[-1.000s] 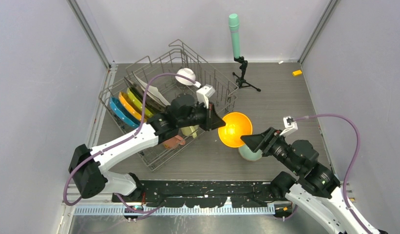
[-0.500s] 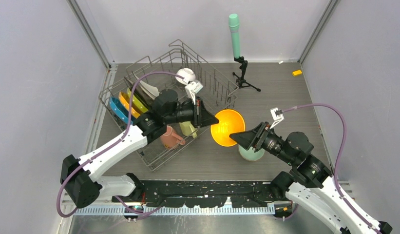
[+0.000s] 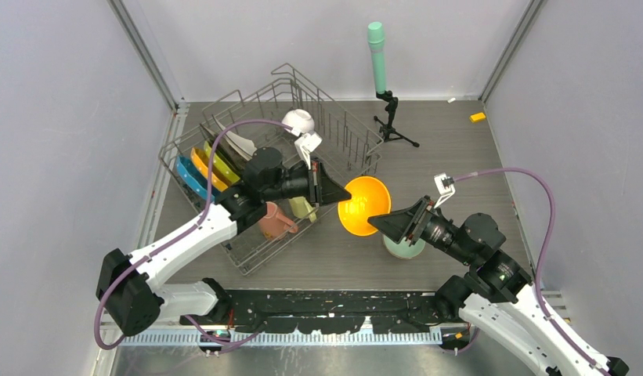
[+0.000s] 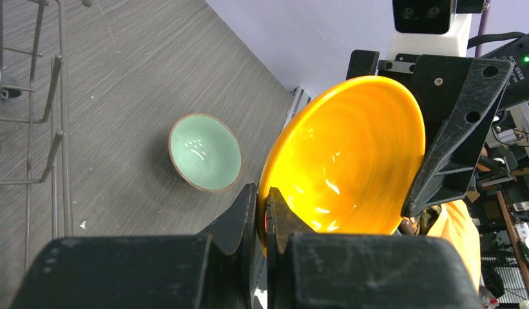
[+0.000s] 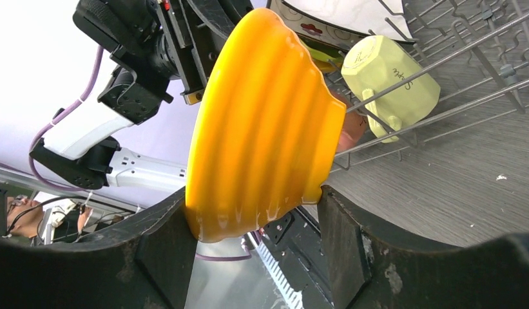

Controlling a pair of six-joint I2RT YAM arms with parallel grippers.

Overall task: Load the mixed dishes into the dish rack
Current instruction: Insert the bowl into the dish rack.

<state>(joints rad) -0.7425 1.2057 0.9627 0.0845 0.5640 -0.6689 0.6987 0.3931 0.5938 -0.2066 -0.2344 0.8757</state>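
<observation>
An orange bowl (image 3: 363,205) hangs on edge in the air just right of the dish rack (image 3: 345,117). My left gripper (image 3: 341,196) is shut on its rim (image 4: 345,154), one finger inside and one outside. My right gripper (image 3: 378,225) spans the bowl's ribbed outside (image 5: 261,122) from rim to base, both fingers touching it. In the rack stand blue (image 3: 189,178), orange (image 3: 200,164) and yellow-green (image 3: 222,163) plates, a white square plate (image 3: 243,145), a white bowl (image 3: 299,121), a pink mug (image 3: 272,222) and a pale-yellow mug (image 5: 387,77).
A pale green bowl (image 3: 402,247) sits on the table below the right gripper, and shows in the left wrist view (image 4: 205,152). A green-topped cylinder on a black tripod (image 3: 377,47) stands at the back. A small orange piece (image 3: 478,117) lies far right.
The orange bowl has shifted left toward the rack. My left arm has drawn back with it and my right arm has reached further left. The last half second shows little motion.
</observation>
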